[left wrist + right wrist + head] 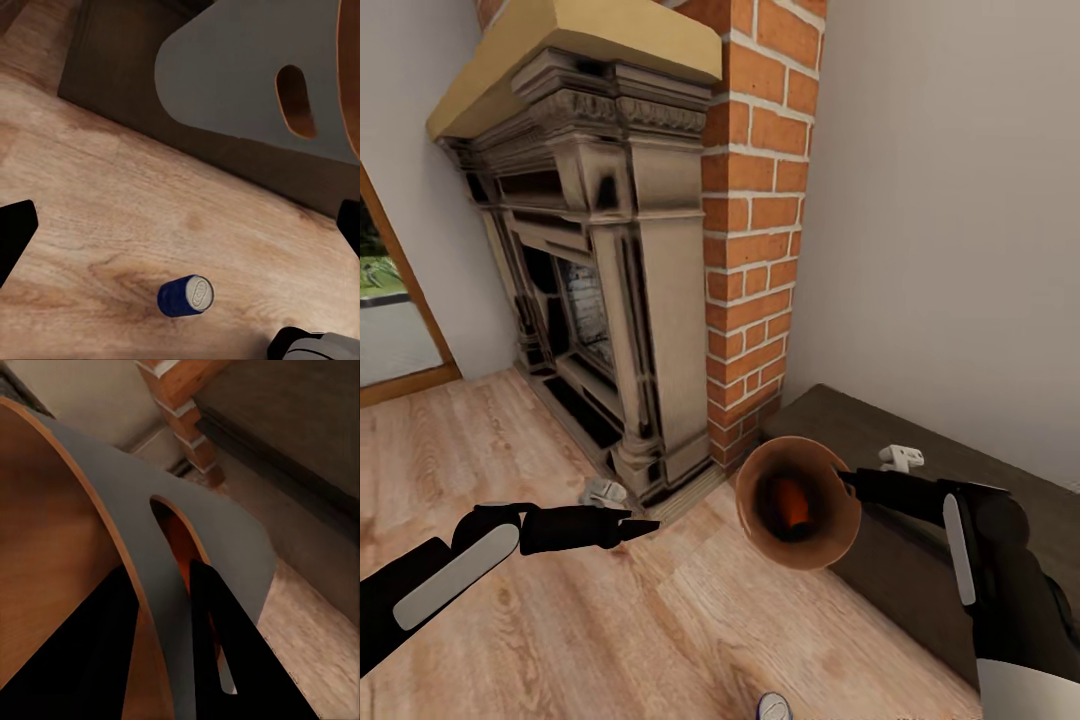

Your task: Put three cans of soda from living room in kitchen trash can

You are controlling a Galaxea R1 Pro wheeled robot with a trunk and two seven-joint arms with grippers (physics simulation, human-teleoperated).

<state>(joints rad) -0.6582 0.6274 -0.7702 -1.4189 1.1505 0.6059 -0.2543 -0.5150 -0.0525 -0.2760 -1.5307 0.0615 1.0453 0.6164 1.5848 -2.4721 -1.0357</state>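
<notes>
Trash can (830, 540): copper-coloured, held tipped in the air with its mouth toward your head camera, at about 4 o'clock from frame centre, in front of a dark low cabinet (960, 450).
Orange can (792, 505): lies inside the bin, against the dark interior.
Blue can (185, 295): upright on the plank floor (610, 620) in the left wrist view; in the head view a grey can top (773, 708) shows at 6 o'clock — the two are probably the same can.
Right gripper (852, 482): your fingers are clamped on the bin's rim — one inside the wall, one outside, as the right wrist view shows (225, 645).
Left gripper (640, 526): hangs over the floor at 8 o'clock, holding nothing; the wrist view shows the fingers spread wide.
Surroundings: stone fireplace (600, 260) at 11 o'clock, brick chimney (755, 230) beside it.
</notes>
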